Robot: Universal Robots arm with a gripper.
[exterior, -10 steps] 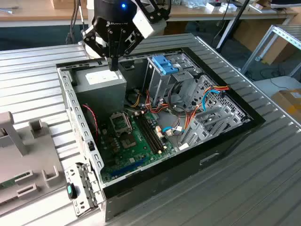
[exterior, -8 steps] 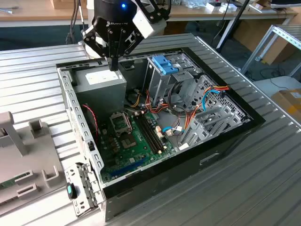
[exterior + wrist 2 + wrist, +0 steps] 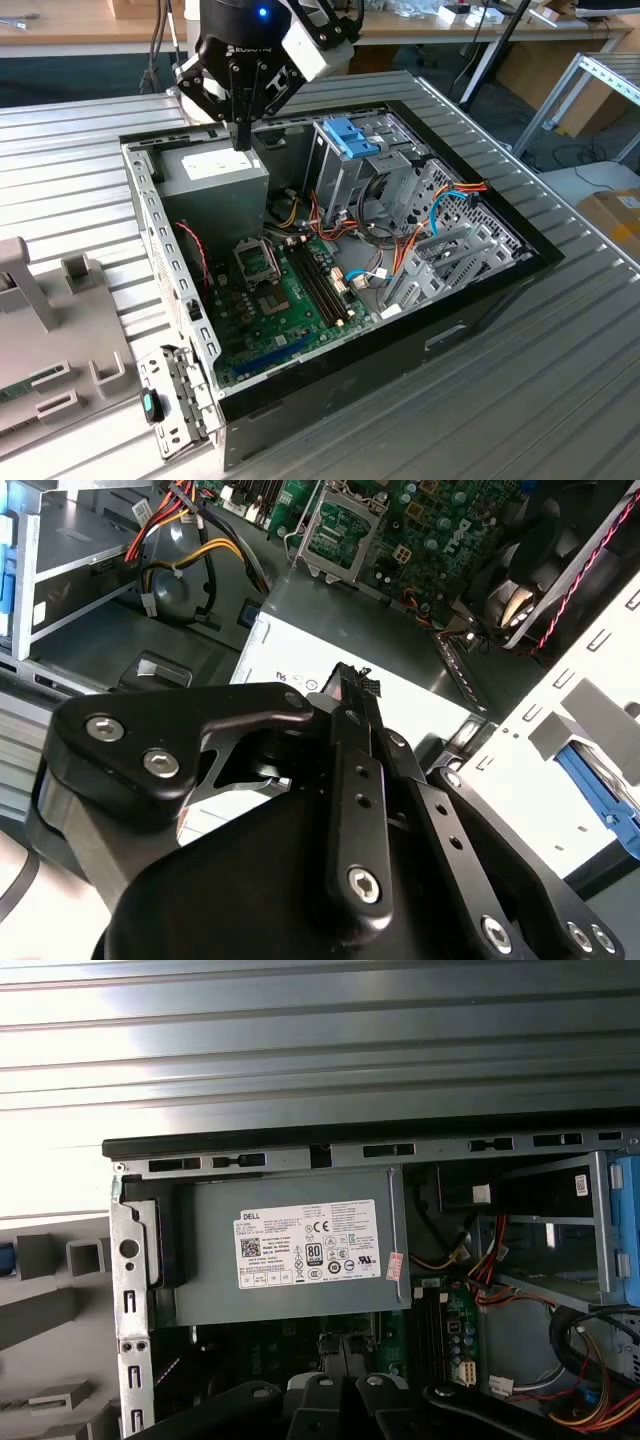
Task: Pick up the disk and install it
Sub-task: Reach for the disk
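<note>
Currently, end effector (image 3: 241, 137), closed & empty, hovers just above pwr-supply box (image 3: 215, 175) in a corner of open PC case (image 3: 152, 235); disk not picked up, install undone.

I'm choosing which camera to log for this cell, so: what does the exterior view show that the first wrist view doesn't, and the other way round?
Exterior view: the whole open case, its perforated grey brackets, the green-tabbed latch at one corner, and the gripper hanging over the power supply. First wrist view: the power supply's label face-on and the slotted case wall beside it. Both: the power supply, the blue-tabbed drive cage and the ribbed tabletop.
</note>
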